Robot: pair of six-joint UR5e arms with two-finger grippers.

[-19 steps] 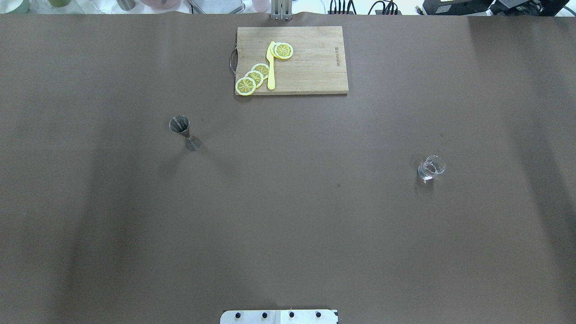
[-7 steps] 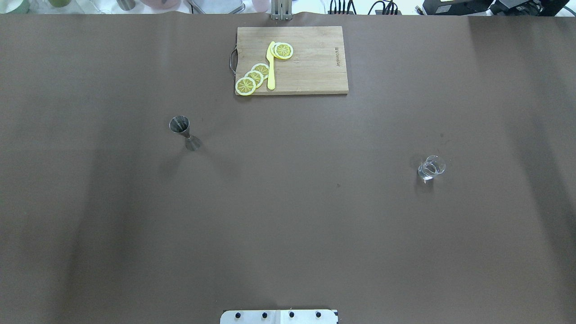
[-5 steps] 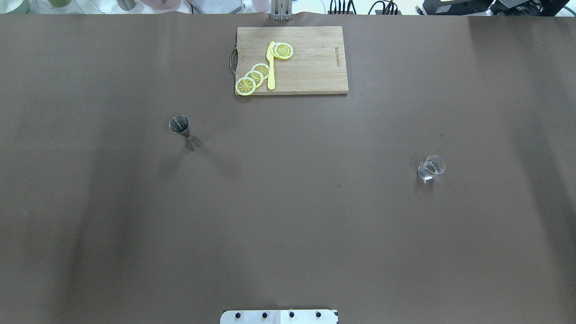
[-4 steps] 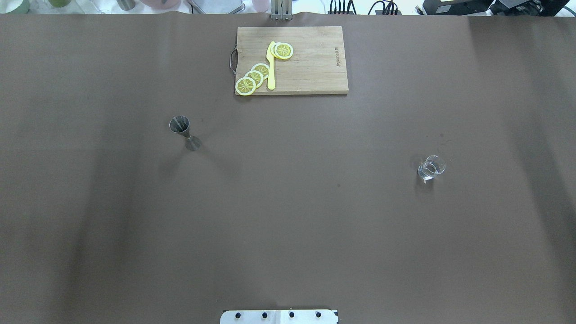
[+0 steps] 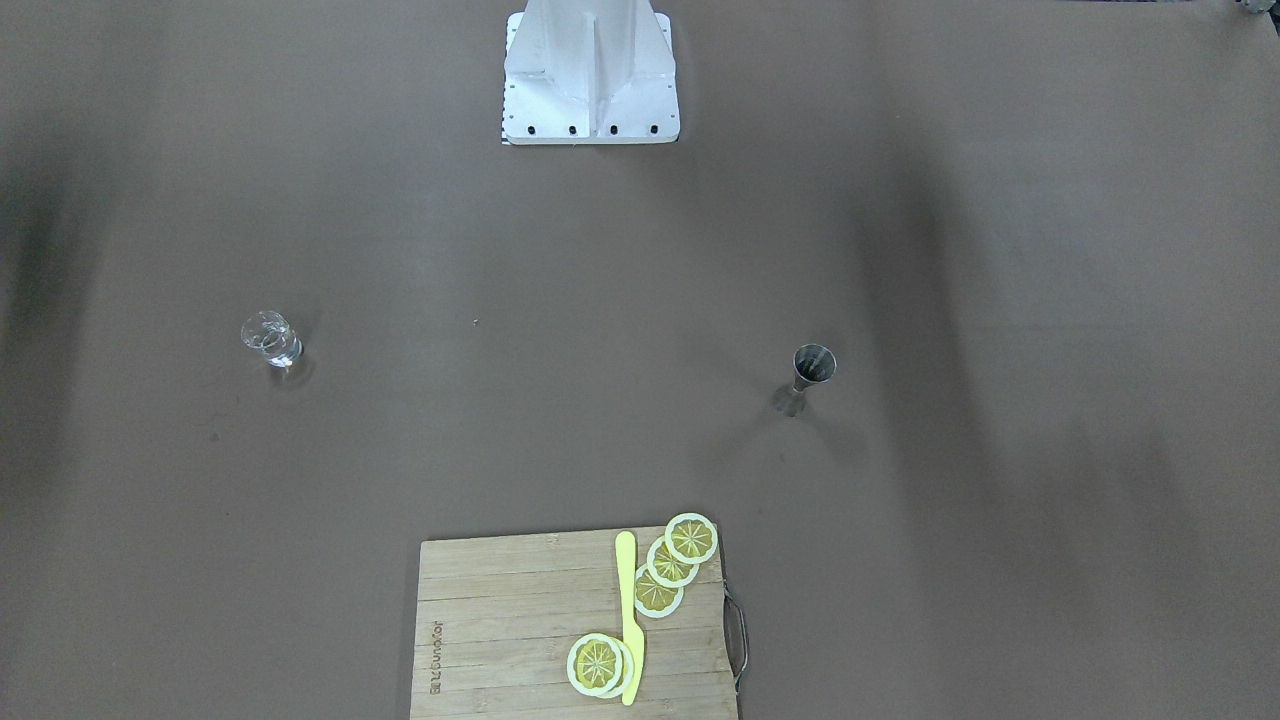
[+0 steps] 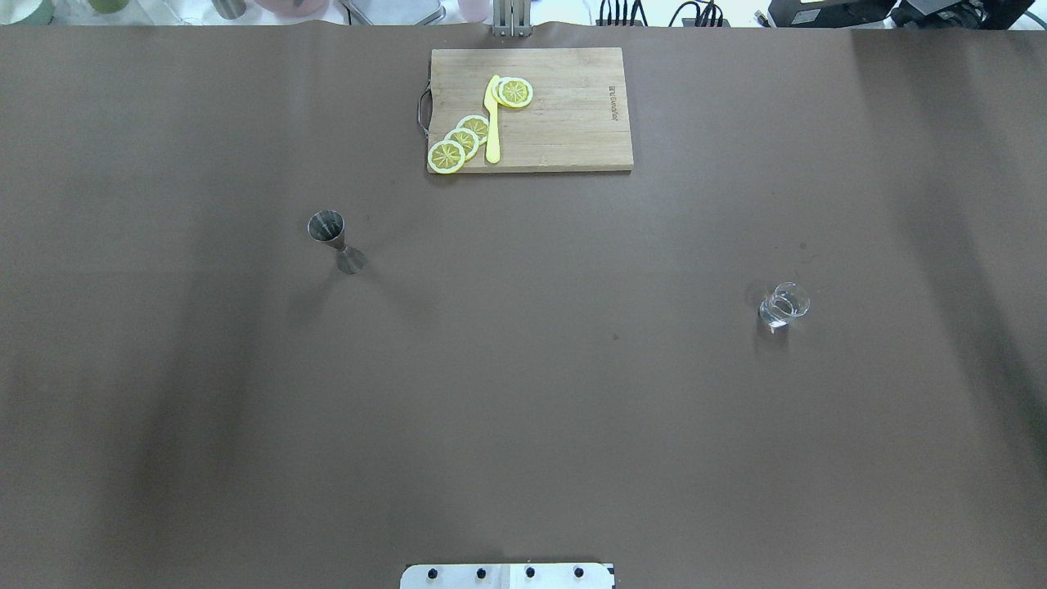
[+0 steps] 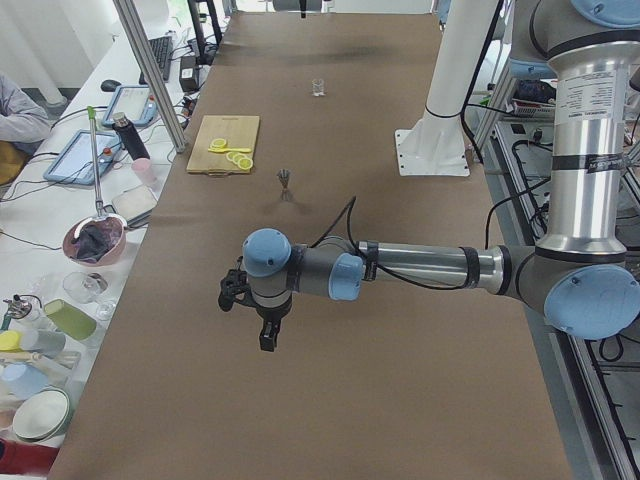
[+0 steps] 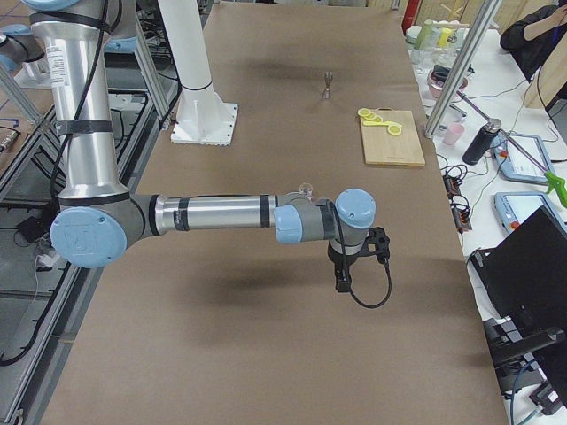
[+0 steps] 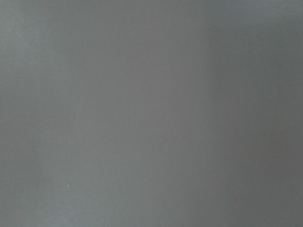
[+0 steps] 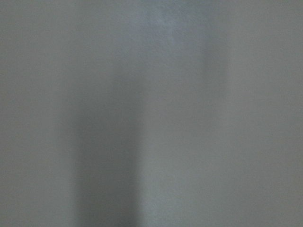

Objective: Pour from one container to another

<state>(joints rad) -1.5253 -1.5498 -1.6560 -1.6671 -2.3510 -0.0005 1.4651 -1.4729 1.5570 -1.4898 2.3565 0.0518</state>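
A steel jigger stands upright on the brown table, left of centre, also seen from the front as the jigger. A small clear glass stands far off to the right, and the front view shows the glass too. Neither arm enters the overhead or front view. The left gripper hangs over bare table near the table's left end, well short of the jigger. Near the right end the right gripper hangs, well beyond the glass. I cannot tell whether either is open or shut. Both wrist views show only blurred table.
A wooden cutting board with lemon slices and a yellow knife lies at the far edge, centre. The robot's white base stands at the near edge. Bottles, bowls and tablets crowd a side bench, where a person's sleeve shows.
The jigger, glass and cutting board stay where they were. Only faint shadows on the table shift slightly.
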